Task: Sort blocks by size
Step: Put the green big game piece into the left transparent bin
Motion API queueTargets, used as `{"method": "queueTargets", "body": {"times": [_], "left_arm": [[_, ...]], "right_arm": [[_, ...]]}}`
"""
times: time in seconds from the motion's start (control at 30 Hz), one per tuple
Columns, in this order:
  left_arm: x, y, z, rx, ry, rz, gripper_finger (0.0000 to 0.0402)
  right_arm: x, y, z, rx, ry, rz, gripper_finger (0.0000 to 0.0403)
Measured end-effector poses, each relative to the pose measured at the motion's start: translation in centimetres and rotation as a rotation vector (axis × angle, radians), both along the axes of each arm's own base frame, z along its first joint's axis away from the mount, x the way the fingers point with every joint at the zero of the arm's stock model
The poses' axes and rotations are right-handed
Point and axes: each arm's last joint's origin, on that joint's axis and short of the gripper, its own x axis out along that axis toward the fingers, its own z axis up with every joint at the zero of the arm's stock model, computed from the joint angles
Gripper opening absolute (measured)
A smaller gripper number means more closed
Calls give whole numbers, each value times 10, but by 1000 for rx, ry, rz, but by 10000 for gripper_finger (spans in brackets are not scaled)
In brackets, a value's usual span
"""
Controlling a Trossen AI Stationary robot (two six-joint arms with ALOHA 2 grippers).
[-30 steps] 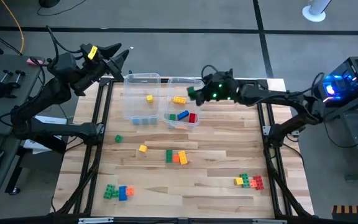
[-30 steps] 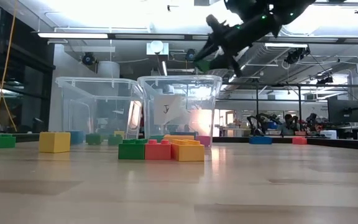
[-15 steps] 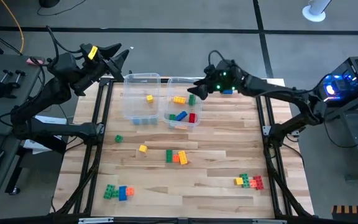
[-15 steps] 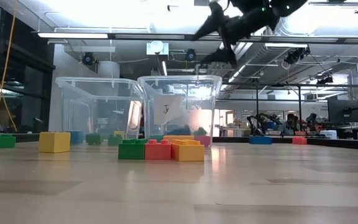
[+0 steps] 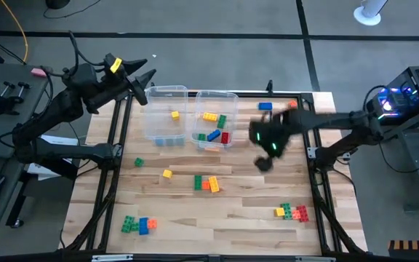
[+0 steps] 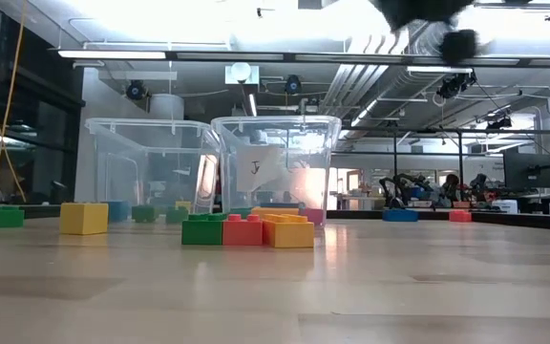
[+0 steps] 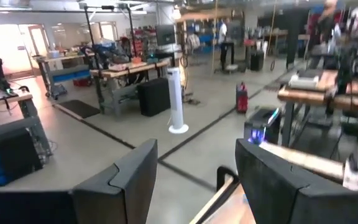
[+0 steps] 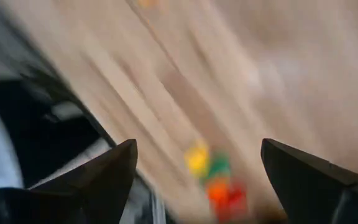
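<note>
Your right pincer [image 5: 266, 149] hangs above the wooden bench [image 5: 253, 204], right of the two clear plastic bins, with its dark fingers [image 8: 114, 171] spread wide and nothing between them; in its wrist view a blurred yellow, green and red row of bricks [image 8: 213, 177] lies on the wood below. Your left pincer [image 5: 142, 78] waits at the bench's far left corner, beside the left clear bin [image 5: 164, 116], fingers [image 7: 126, 180] parted and empty. The right clear bin [image 5: 213, 120] holds longer studded bricks in yellow, green, blue and red, lying at mixed angles; it bears a white label [image 6: 255, 167] with a mark like a "J". The left bin holds a small yellow cube [image 5: 174, 115]. Mid-bench, a joined green, red and orange row [image 5: 207, 183] has its long axis running left to right. Another row [image 5: 292, 212] sits near right, and a green, blue and orange cluster [image 5: 138, 224] near left.
</note>
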Motion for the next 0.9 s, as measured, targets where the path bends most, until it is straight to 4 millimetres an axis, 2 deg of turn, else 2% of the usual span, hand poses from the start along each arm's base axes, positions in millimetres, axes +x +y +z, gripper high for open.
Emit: {"method": "queueTargets", "body": {"times": [0.1,0.17,0.27,0.37,0.6,0.8,0.9], "left_arm": [[0,0,-5,-12,51,-1,202],[0,0,-8,-48,64,1,202],[-1,-1,-13,-129,64,1,202],[1,-4,-17,-233,28,-73,202],[18,-20,-14,-420,-161,-373,202],[56,-52,-28,-493,-353,-623,202],[74,-70,-41,-567,-401,-674,202]], "right_arm": [[-21,37,-33,7,303,-66,337],[-35,58,-59,31,441,-116,337],[-50,82,-100,90,510,-184,336],[-60,97,-124,119,479,-260,336],[-74,108,-142,-41,353,-552,336],[-88,123,-146,-127,310,-616,336],[-95,130,-146,-160,296,-663,336]]}}
